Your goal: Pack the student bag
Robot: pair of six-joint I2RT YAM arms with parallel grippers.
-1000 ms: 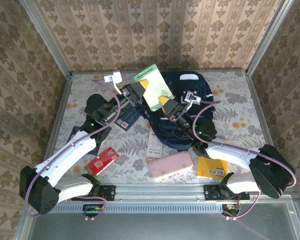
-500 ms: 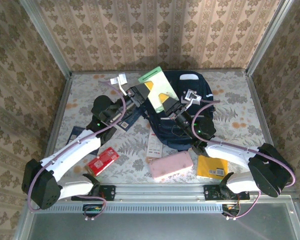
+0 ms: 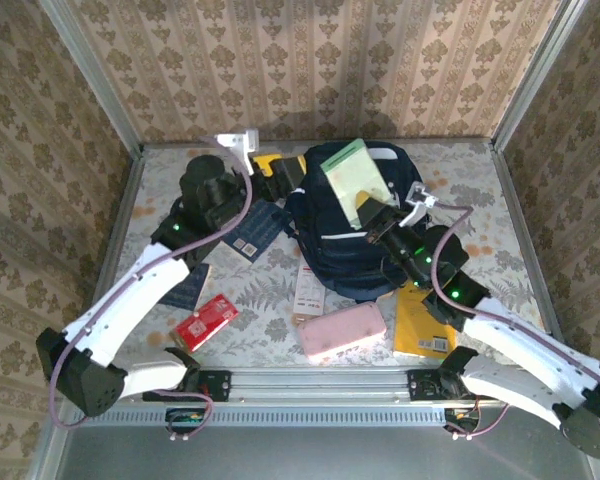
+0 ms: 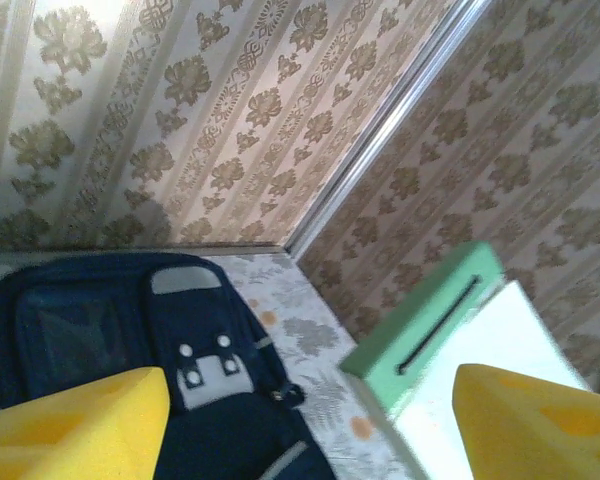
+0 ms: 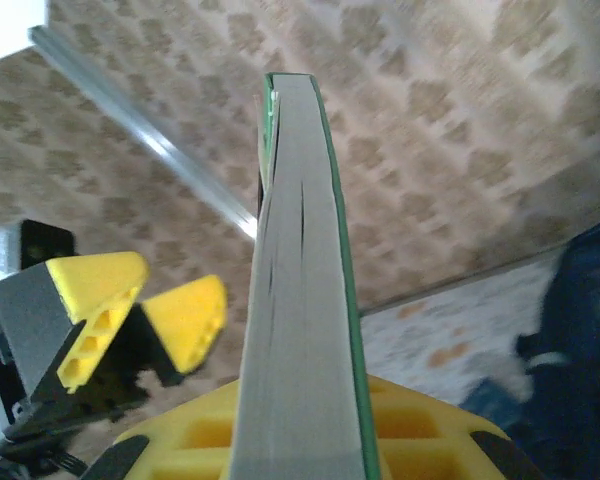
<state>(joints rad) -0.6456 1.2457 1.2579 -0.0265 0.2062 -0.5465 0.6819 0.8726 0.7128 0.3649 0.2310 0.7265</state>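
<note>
The student bag point(image 3: 352, 255) lies flat on the table point(image 3: 480, 200), toward the back wall, pocket side up. Right over its upper half the green book point(image 3: 348, 172) stands tilted on edge. The right gripper point(image 3: 366, 208) pinches the book's lower end, jaws narrowed onto the covers. Just beside the bag's top left corner, the left gripper point(image 3: 277, 175) hangs with its 2 fingers spread wide and nothing between them. In its wrist view the book sits apart from both pads.

The step in hand looks like handing the book over from the left gripper to the right. Whether the bag's mouth is open beneath the book I cannot tell, so line the book's leading edge up with the opening before lowering it. Keep the grip firm, go in edge first, and let the free left gripper hold the bag's rim if the fabric sags.

On the bag's near side wait a pink pouch point(image 3: 340, 332), a yellow book point(image 3: 425, 335) and a red packet point(image 3: 205, 322).
</note>
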